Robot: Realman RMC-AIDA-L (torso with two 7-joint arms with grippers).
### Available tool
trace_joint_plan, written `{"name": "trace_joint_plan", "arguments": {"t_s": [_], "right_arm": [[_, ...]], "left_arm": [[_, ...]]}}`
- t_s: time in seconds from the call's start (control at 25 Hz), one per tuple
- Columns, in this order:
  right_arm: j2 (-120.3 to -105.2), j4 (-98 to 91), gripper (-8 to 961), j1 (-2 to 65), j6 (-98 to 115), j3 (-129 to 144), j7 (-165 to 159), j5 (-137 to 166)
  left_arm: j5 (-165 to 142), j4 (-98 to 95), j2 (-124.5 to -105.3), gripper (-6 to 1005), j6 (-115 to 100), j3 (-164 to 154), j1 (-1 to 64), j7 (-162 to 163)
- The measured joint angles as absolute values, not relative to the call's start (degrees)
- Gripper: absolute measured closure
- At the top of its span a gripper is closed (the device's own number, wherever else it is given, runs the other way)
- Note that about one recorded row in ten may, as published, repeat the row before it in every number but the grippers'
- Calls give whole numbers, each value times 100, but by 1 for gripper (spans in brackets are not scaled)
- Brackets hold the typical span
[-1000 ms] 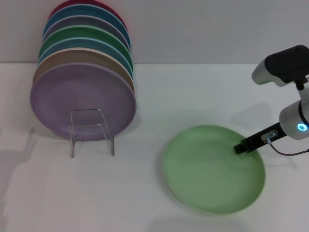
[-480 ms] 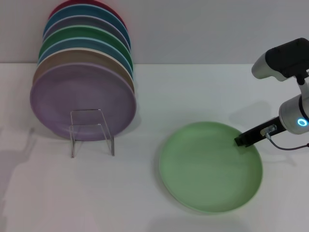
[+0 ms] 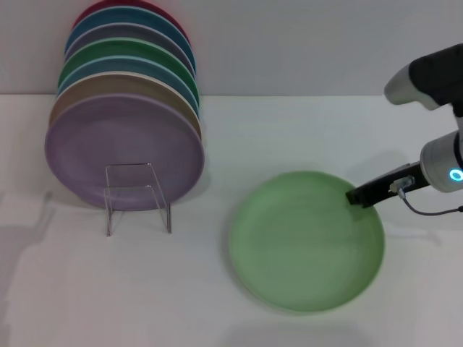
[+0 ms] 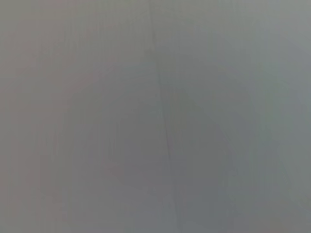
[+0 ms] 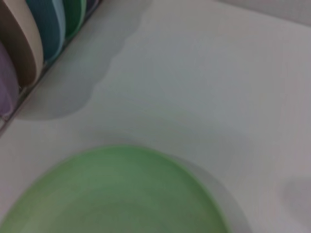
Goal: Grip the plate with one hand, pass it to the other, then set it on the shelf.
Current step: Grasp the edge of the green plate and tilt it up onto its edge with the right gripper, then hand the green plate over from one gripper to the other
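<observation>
Sliding leftward across the white table (image 3: 304,137), the pale green plate (image 3: 307,249) is being carried by the right gripper (image 3: 359,196), whose jaws are pinching its far right rim. Over the past second the plate has been drifting toward the table's centre and away from the near edge, suggesting the handover is approaching, though the left arm is not showing in the head view. Farther back on the left, a metal wire rack (image 3: 137,195) is holding a row of upright coloured plates (image 3: 124,148) against a plain grey wall (image 3: 304,43).
</observation>
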State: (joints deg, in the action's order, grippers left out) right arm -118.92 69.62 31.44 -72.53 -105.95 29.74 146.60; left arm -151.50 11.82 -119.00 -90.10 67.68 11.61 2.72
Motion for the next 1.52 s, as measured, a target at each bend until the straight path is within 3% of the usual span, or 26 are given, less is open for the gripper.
{"name": "trace_joint_plan", "arguments": {"t_s": [0.68,0.96,1.08,1.12,1.2,1.28,1.32,1.36,1.52], "right_arm": [[-11887,8279,929,2417,-7153,-10765,3504,13660],[-11909,8779,930,1487,-6363,-10901,5313,12164],[-11915,8804,930,1182,-6077,-10924,6086,11517],[-11915,8790,930,1082,-5998,-10949,6361,11288],[-11924,8737,930,870,-5794,-10971,6976,10845],[-11936,8648,930,715,-5612,-10955,7553,10505],[-11941,8489,930,637,-5428,-10941,7963,10181],[-11941,8489,930,637,-5428,-10941,7963,10181],[-11934,8133,929,637,-5249,-10982,8458,9828]], "left_arm": [[-15162,1424,-11892,188,-9491,6397,1083,271],[-15489,1774,-11673,190,-9321,5681,1270,775],[-15894,2385,-11451,190,-8580,5681,1325,1013],[-16196,3092,-11279,190,-7943,5719,1196,994],[-16351,3544,-11175,191,-7548,5752,1097,978],[-16535,4572,-10925,191,-6674,5770,893,963],[-16562,5512,-10634,193,-5869,5691,743,965],[-16562,5512,-10634,194,-5869,5691,743,965],[-16560,7224,-10038,201,-4168,5447,644,1043]]}}
